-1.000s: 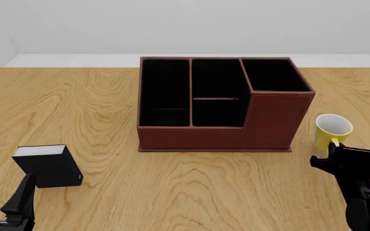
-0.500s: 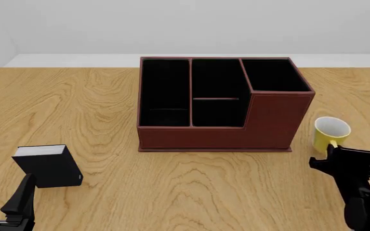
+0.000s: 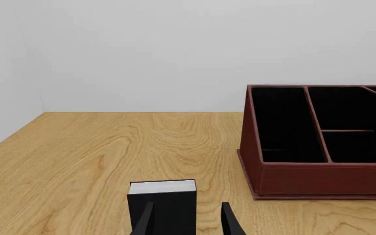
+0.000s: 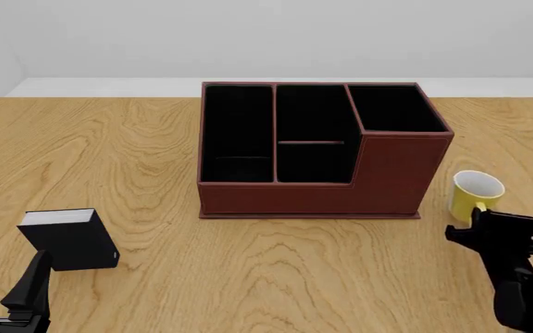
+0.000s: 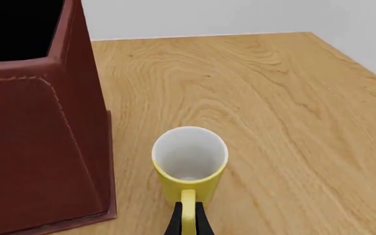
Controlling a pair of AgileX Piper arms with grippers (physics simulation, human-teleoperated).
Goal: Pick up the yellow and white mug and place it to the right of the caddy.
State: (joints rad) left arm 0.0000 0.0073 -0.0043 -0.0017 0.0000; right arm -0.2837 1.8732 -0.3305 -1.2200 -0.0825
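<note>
Mug (image 4: 476,193) lowered slightly, right gripper (image 5: 187,219) apparently pinching handle

No readable text anywhere (mug, caddy and book all unmarked).

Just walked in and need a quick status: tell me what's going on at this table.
The right gripper is shut on the handle of the yellow and white mug, which sits upright just right of the caddy, apart from its wall. Whether the mug rests on the table or is held just above it cannot be told. The left gripper is open and holds nothing, near a small black book.
</note>
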